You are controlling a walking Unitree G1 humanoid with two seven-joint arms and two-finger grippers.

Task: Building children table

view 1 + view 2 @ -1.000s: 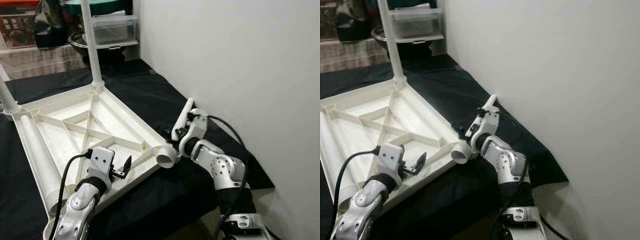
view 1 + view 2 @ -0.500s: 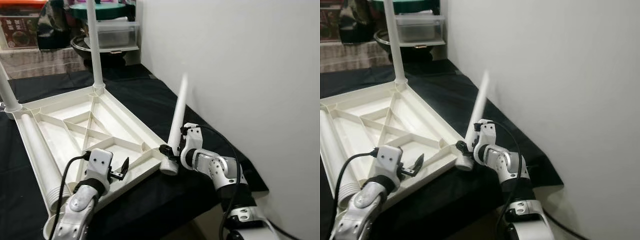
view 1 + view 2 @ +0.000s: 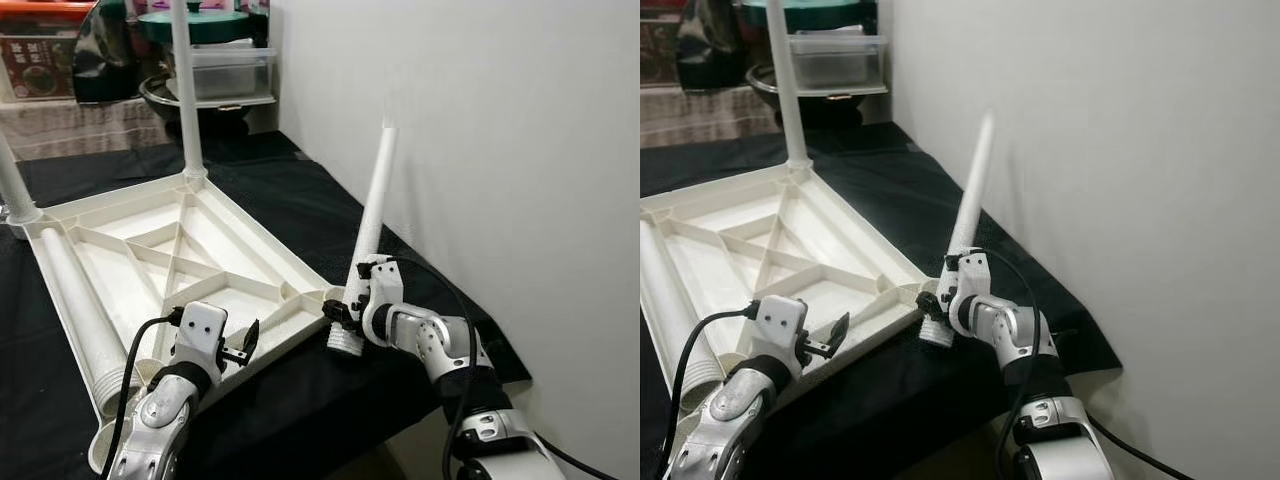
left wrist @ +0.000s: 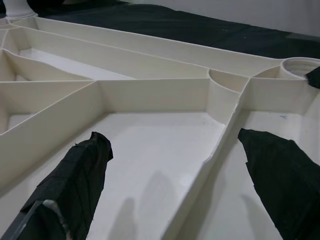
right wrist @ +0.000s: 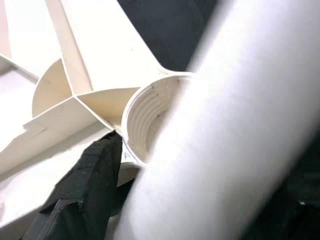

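Now that your right gripper [image 3: 345, 308], clamped on the leg [image 3: 372, 215], has swung it nearly upright beside the tabletop's [image 3: 150, 250] near-right corner socket [image 5: 150, 120], seat it; your left gripper [image 3: 242, 343] stays open.

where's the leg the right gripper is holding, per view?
Left eye view: white leg slants up from the tabletop's near right corner, held low by the right gripper.
Right eye view: same leg, centre, against the wall.
Left wrist view: not in it.
Right wrist view: blurred white bar across the frame.
Shared landmark: the threaded corner socket.
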